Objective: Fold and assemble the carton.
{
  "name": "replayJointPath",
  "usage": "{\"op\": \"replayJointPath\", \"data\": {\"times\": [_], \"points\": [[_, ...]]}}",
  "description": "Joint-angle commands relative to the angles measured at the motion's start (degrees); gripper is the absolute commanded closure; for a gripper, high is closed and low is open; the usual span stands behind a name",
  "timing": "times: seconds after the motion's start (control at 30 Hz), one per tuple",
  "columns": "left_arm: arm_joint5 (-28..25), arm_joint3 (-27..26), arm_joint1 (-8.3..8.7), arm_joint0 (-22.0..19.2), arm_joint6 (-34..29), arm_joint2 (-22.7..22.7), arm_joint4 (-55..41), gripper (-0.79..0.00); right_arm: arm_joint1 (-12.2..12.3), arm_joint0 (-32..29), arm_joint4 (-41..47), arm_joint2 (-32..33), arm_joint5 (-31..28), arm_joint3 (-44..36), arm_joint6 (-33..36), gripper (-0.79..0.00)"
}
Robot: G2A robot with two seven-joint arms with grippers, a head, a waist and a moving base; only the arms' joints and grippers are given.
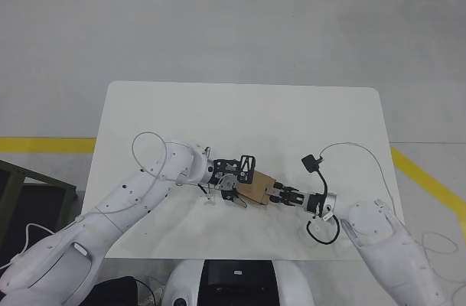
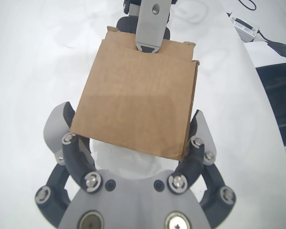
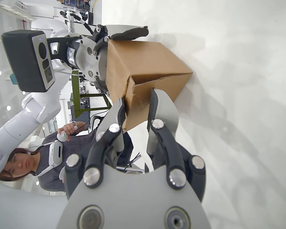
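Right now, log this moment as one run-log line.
carton: brown cardboard, between both grippers, front middle of white table | left gripper: clamped across its sides | right gripper: part open at its end flap

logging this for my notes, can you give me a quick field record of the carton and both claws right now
carton: brown, partly formed, one end open, between the two claws
left claw: clasps both sides of one end
right claw: part open at a wall at the open end
table: white, under the carton
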Motion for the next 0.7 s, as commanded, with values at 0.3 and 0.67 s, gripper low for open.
{"op": "replayJointPath", "data": {"times": [0.3, 0.67], "points": [[0.00, 0.37, 0.06, 0.00, -0.34, -0.13, -0.47, -0.785, 0.37, -2.17, 0.35, 1.79, -1.33, -1.32, 0.08, -0.215], [0.00, 0.19, 0.13, 0.13, -0.94, -0.38, -0.75, -0.785, 0.83, -4.57, 0.93, 3.94, -2.01, -3.14, 0.57, -0.188]]}}
